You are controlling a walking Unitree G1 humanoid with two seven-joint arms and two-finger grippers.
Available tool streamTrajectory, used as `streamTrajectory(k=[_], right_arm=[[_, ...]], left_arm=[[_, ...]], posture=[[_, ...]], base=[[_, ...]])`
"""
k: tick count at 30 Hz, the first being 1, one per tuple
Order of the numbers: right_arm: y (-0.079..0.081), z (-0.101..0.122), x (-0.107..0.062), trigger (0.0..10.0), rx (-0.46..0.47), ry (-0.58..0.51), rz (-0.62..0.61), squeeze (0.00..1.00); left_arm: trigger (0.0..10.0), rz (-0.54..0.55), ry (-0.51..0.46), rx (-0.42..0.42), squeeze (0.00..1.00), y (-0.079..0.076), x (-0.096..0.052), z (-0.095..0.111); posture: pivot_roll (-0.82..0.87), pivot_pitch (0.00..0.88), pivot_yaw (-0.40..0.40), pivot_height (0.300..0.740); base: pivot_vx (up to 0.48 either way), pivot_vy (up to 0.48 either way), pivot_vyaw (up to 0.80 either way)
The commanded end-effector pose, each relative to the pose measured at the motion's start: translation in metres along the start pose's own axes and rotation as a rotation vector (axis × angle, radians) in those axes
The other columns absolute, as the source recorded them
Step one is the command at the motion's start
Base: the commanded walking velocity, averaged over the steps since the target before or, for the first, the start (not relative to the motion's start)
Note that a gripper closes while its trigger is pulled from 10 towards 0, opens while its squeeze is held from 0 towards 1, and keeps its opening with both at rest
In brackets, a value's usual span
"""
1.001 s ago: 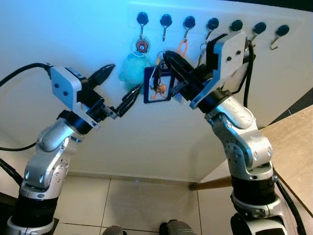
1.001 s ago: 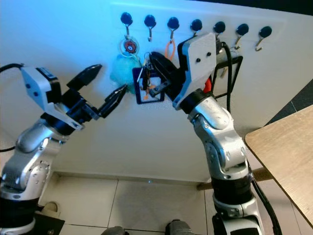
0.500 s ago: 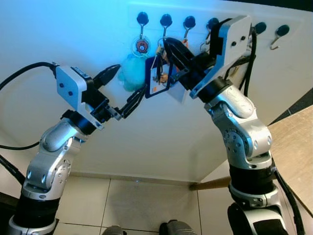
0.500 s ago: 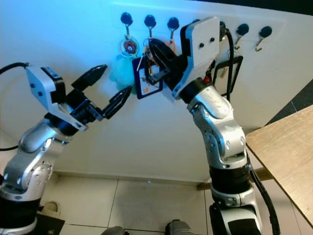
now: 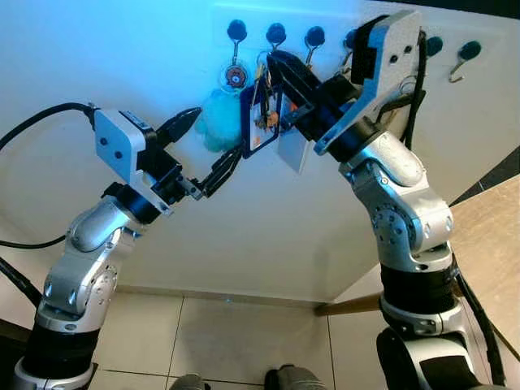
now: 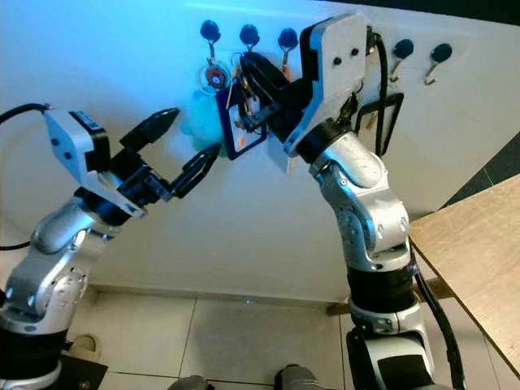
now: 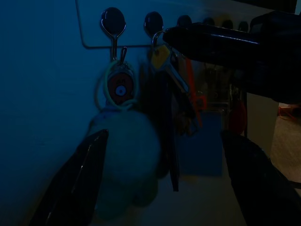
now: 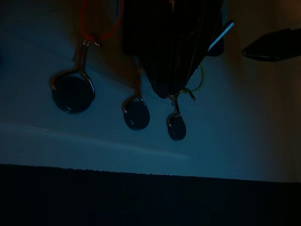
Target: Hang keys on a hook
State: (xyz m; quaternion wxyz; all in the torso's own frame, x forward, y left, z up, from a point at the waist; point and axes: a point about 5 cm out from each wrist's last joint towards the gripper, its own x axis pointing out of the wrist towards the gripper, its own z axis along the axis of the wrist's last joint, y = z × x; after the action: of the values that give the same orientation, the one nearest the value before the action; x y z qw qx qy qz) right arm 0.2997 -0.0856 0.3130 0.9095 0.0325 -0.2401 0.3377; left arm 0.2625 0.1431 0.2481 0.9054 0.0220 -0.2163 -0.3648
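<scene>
Right now my right fingers [image 5: 272, 69] pinch the light, dangly keys [image 5: 262, 114] by their ring at the hook [image 5: 275, 36], left fingers [image 5: 213, 146] spread wide

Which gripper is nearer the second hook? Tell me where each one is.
Right. The right gripper holds the keys right at the second hook. The left gripper hangs open, lower and to the left, by the teal pompom.
</scene>
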Motion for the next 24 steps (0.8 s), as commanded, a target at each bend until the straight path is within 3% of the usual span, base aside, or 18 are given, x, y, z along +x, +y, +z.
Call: streamTrajectory(k=[1, 24], right_arm=[[-0.004, 0.002, -0.001, 10.0, 0.013, -0.001, -0.004, 0.00], [-0.023, -0.004, -0.008, 10.0, 0.020, 0.030, -0.125, 0.00]], left_arm=[[10.0, -0.024, -0.012, -0.012, 0.00, -0.007, 0.003, 0.001], [10.0, -0.044, -0.007, -0.008, 0.00, -0.010, 0.005, 0.002]], posture=[[0.04, 0.119, -0.073, 0.740], [0.05, 0.126, -0.068, 0.740]], base=[[0.000, 0.000, 0.00], [0.000, 0.000, 0.00]])
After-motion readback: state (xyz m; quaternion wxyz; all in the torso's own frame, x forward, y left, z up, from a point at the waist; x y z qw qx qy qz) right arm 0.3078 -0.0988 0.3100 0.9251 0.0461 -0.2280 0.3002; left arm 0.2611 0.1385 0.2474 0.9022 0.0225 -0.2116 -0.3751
